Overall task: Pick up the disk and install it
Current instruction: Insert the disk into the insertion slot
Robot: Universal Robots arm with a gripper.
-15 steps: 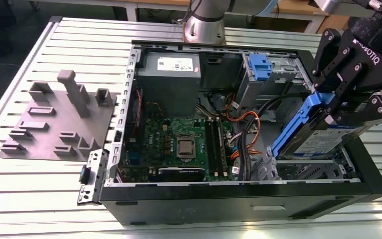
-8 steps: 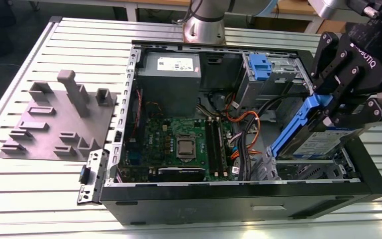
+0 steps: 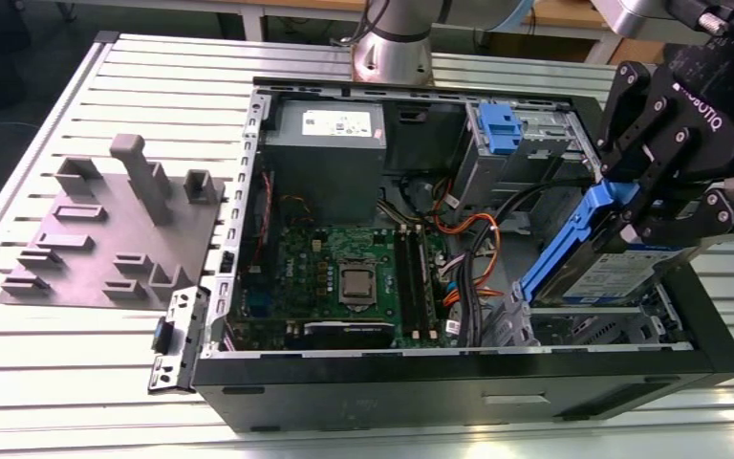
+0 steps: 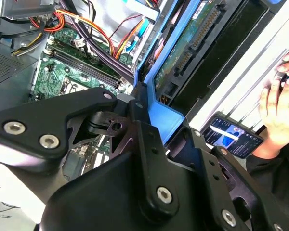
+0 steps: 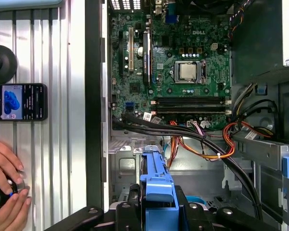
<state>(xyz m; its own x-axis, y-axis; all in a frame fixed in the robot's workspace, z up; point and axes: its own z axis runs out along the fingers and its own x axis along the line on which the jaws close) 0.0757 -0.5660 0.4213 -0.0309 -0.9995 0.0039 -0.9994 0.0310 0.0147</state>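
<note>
Phone [image 5: 19,102] and person's hand [image 5: 5,192] sit beside the case [image 5: 92,96] in the first wrist view; exterior view has the gripper [image 3: 641,212] clamped on the tilted disk [image 3: 607,273].

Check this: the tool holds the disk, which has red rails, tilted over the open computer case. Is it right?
Not quite. The rails are blue, not red; the exterior view shows it. The tool does hold the disk tilted over the open computer case.
</note>
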